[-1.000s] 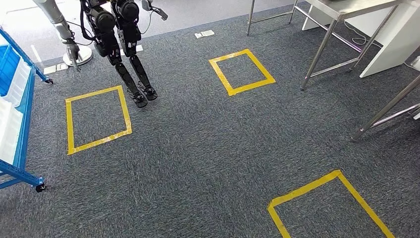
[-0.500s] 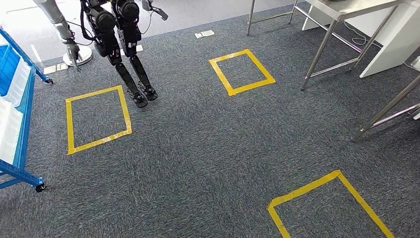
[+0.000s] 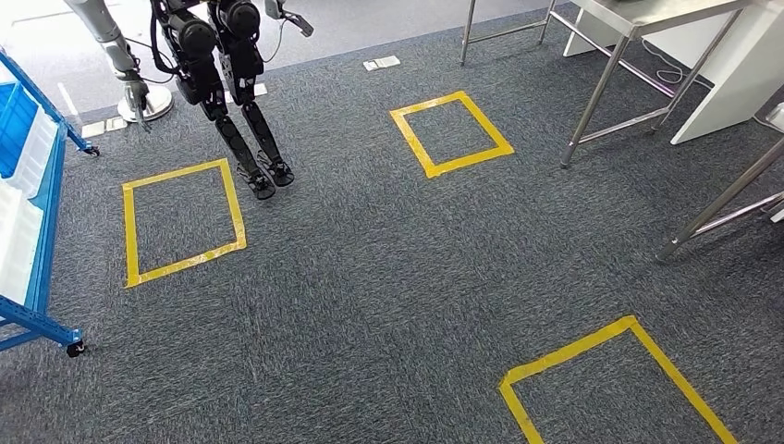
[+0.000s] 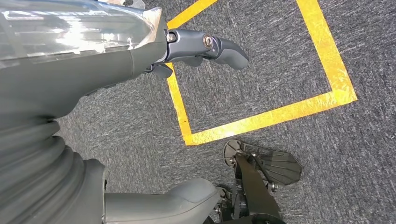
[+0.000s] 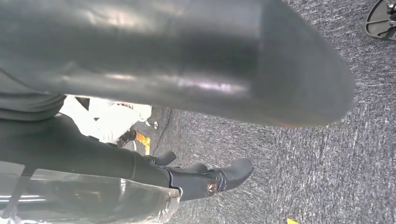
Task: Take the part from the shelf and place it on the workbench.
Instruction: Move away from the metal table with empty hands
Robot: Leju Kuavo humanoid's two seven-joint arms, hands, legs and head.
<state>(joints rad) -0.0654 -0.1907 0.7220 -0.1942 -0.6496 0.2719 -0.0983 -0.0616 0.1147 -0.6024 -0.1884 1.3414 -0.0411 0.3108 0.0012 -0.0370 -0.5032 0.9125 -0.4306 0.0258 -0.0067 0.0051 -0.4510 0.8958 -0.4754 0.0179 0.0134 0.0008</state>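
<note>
I see grey carpet (image 3: 388,277) marked with yellow tape squares (image 3: 450,133); steel table legs (image 3: 606,88) stand at two o'clock

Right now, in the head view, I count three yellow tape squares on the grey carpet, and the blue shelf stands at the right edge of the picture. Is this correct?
Not quite. The blue shelf stands at the left edge of the head view, not the right; metal table legs are on the right. The three yellow tape squares on the grey carpet are correct.

The left robot hand (image 4: 140,56) is hanging empty, fingers apart, over grey carpet (image 4: 261,79) marked with a yellow tape square (image 4: 280,114).
</note>
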